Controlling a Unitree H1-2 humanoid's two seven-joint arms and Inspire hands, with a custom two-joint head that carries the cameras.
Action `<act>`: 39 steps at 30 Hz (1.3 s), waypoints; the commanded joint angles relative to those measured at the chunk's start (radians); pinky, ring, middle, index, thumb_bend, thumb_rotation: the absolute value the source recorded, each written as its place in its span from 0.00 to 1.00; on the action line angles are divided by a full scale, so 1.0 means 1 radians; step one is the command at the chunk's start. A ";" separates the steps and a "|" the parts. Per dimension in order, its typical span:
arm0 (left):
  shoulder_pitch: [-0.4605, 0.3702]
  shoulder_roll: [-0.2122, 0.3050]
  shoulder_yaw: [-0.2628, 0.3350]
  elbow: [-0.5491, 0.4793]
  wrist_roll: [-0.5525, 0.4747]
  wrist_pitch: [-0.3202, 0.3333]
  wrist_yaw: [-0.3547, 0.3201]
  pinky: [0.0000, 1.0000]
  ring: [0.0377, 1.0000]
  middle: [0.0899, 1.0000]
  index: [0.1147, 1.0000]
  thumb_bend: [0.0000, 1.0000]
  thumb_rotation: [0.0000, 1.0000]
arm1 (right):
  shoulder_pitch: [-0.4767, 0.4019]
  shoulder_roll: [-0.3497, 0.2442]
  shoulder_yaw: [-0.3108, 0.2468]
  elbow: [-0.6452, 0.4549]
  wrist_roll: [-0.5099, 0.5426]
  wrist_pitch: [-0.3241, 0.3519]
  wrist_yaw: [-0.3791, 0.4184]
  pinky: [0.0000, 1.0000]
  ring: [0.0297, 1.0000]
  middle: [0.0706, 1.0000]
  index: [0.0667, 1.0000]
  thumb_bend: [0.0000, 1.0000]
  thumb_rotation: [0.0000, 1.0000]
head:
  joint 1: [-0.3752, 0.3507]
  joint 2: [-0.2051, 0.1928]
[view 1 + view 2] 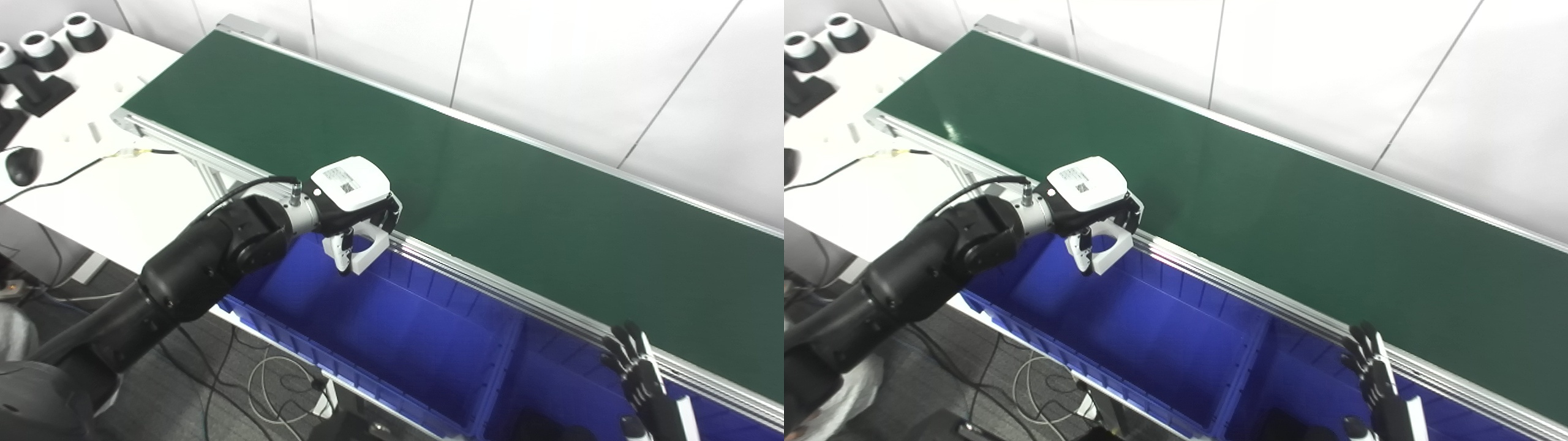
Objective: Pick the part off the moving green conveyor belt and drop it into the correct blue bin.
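Note:
My left hand (350, 205) has a white back plate and is shut on a white bracket-shaped part (369, 244). It holds the part above the far edge of the left blue bin (392, 331), just in front of the conveyor's near rail. The same hand (1090, 202) and part (1107, 248) show in the right eye view. The green conveyor belt (465, 177) runs diagonally from top left to lower right and has nothing on it. My right hand (637, 373) is open with fingers spread, low at the right over the second blue bin (551, 392).
A white table (116, 184) at the left carries black-and-white fixtures (37, 52), a black mouse (23, 165) and a cable. The aluminium belt rail (490, 285) runs along the bins' far side. Cables lie on the floor below.

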 commanded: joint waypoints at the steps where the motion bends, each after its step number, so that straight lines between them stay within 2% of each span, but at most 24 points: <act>1: -0.002 -0.002 0.010 0.014 0.030 0.011 0.077 0.24 0.32 0.40 0.48 0.50 0.00 | -0.003 0.003 -0.016 -0.017 0.008 -0.049 0.007 0.84 0.90 0.93 0.98 0.88 0.90 | 0.002 0.001; 4: 0.012 -0.019 0.002 0.065 0.065 0.008 0.156 0.29 0.34 0.41 0.48 0.50 0.00 | 0.001 0.007 -0.023 -0.021 0.007 -0.049 0.012 0.84 0.89 0.93 0.98 0.88 0.89 | 0.000 -0.002; 7: 0.014 -0.036 -0.021 0.176 0.065 -0.057 0.308 0.32 0.36 0.39 0.47 0.50 0.00 | 0.001 0.010 -0.024 -0.021 0.003 -0.049 0.018 0.85 0.89 0.93 0.99 0.88 0.90 | -0.006 -0.003; 10: -0.014 -0.035 -0.060 0.284 0.075 -0.110 0.408 0.35 0.37 0.38 0.48 0.50 0.00 | -0.003 0.014 -0.025 -0.018 -0.005 -0.049 0.016 0.84 0.89 0.93 0.99 0.88 0.90 | -0.003 -0.002; 15: -0.081 -0.012 -0.147 0.427 0.070 -0.194 0.428 0.34 0.37 0.38 0.48 0.50 0.00 | 0.000 0.023 -0.029 -0.033 -0.008 -0.048 0.012 0.84 0.89 0.93 0.98 0.89 0.90 | -0.019 -0.004; 19: -0.116 -0.013 -0.190 0.527 0.055 -0.252 0.468 0.34 0.38 0.38 0.46 0.50 0.00 | 0.004 0.024 -0.028 -0.040 0.002 -0.048 0.023 0.85 0.91 0.94 0.99 0.88 0.90 | -0.041 0.001; 25: -0.126 -0.001 -0.244 0.540 0.051 -0.283 0.414 0.40 0.39 0.41 0.46 0.50 0.00 | 0.009 0.035 -0.033 -0.046 -0.016 -0.049 0.015 0.84 0.90 0.93 0.98 0.91 0.91 | -0.068 0.007; 27: -0.121 0.001 -0.247 0.521 0.039 -0.265 0.368 0.42 0.40 0.41 0.46 0.50 0.00 | 0.010 0.037 -0.033 -0.044 -0.017 -0.049 0.016 0.84 0.90 0.93 0.98 0.91 0.91 | -0.078 0.008; 31: -0.116 0.002 -0.245 0.510 0.039 -0.261 0.350 0.42 0.40 0.41 0.46 0.50 0.00 | 0.011 0.045 -0.034 -0.038 -0.012 -0.049 0.017 0.84 0.90 0.93 0.98 0.91 0.90 | -0.094 0.005; 35: -0.115 0.006 -0.246 0.517 0.041 -0.270 0.361 0.42 0.41 0.44 0.44 0.50 0.00 | 0.015 0.051 -0.034 -0.040 -0.009 -0.046 0.020 0.85 0.91 0.94 0.97 0.92 0.89 | -0.099 0.002; 37: -0.112 0.006 -0.239 0.506 0.016 -0.257 0.316 0.44 0.42 0.45 0.43 0.50 0.00 | 0.017 0.054 -0.034 -0.045 -0.014 -0.047 0.019 0.85 0.91 0.93 0.97 0.91 0.88 | -0.105 0.000; 38: -0.112 0.010 -0.239 0.499 0.007 -0.255 0.293 0.46 0.47 0.46 0.41 0.52 0.00 | 0.017 0.055 -0.034 -0.046 -0.017 -0.047 0.018 0.85 0.90 0.93 0.97 0.90 0.88 | -0.110 -0.002; 39: -0.113 0.014 -0.240 0.491 -0.001 -0.255 0.269 0.49 0.52 0.52 0.42 0.52 0.03 | 0.017 0.056 -0.034 -0.045 -0.020 -0.047 0.017 0.84 0.90 0.93 0.97 0.91 0.88 | -0.116 -0.003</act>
